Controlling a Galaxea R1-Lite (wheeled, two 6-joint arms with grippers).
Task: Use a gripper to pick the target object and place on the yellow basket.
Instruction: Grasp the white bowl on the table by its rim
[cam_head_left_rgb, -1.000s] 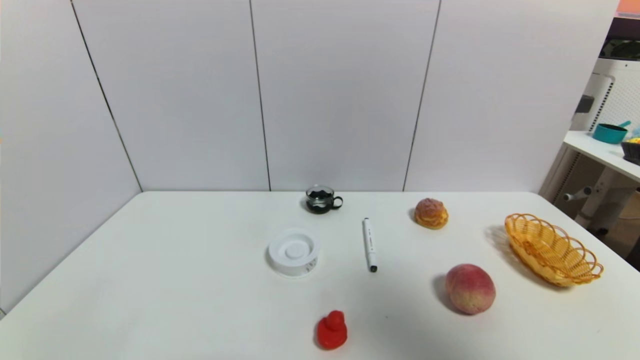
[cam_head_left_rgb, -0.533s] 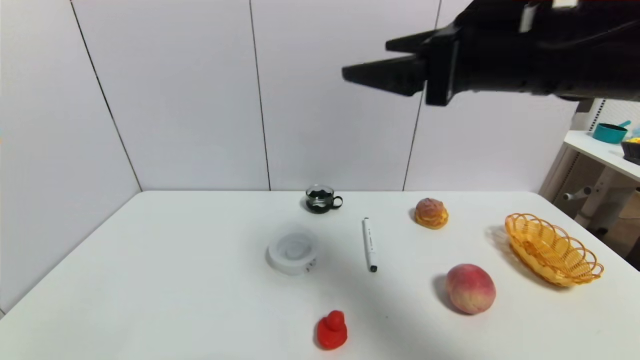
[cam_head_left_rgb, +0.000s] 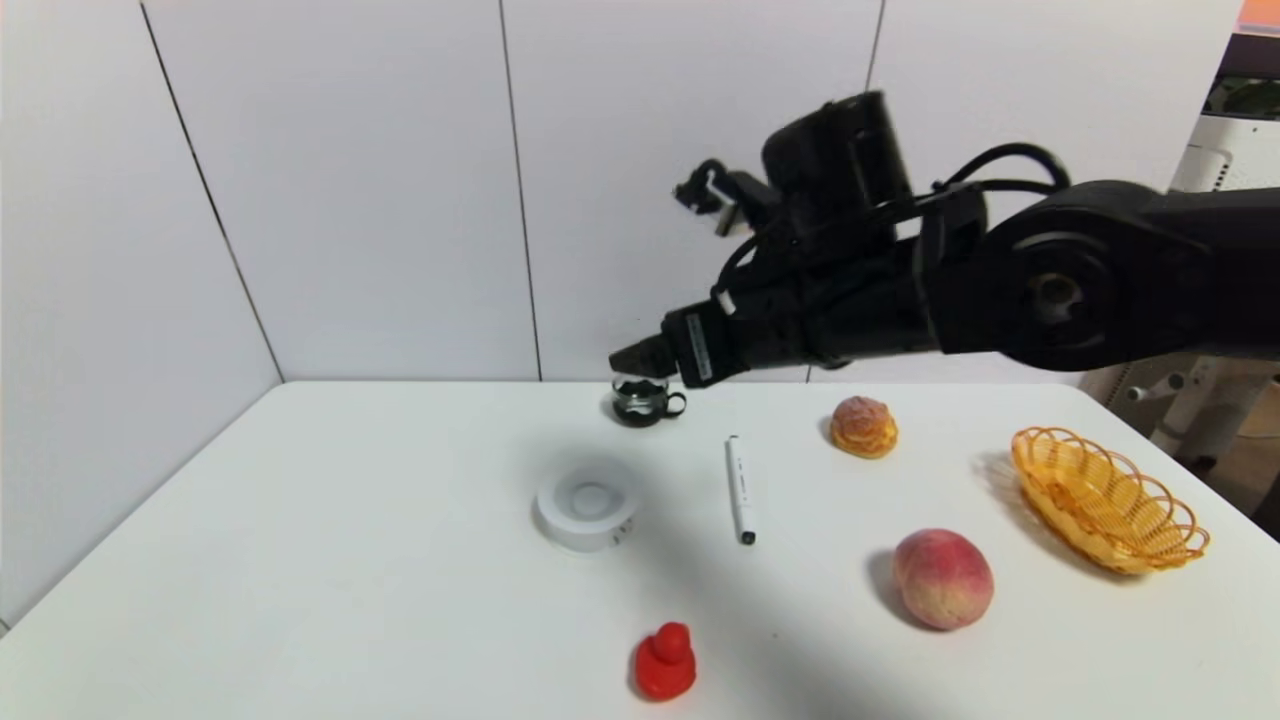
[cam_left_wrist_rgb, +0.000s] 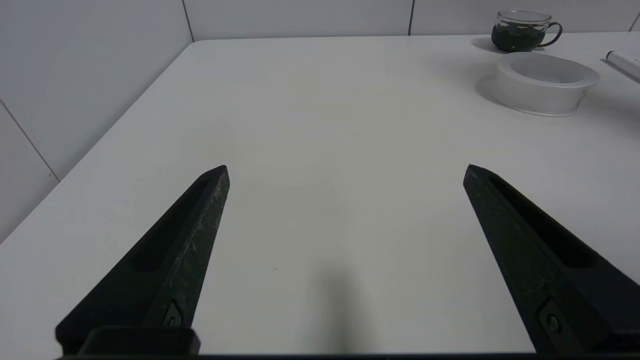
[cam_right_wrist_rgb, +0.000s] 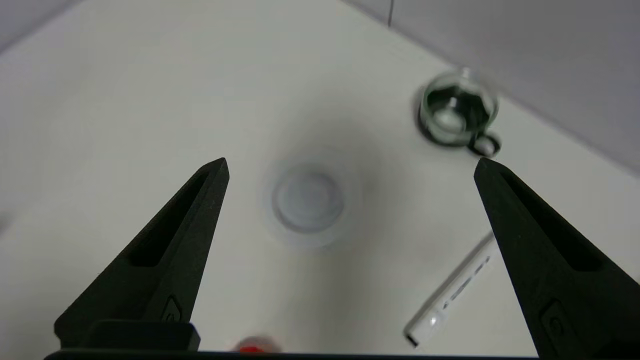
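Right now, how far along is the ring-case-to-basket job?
Done: nothing placed; the yellow basket holds nothing. In hand: the right gripper, jaws open, hangs in the air above the white ring case, which lies on the table. Left: descend, grasp, carry, release. The left gripper is open, idle.

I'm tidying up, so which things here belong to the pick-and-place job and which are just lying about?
Job: flat round white plastic ring case; oval orange-yellow woven basket; open right hand.

Lying about: white marker pen; pink peach; cream puff; red toy; glass cup.
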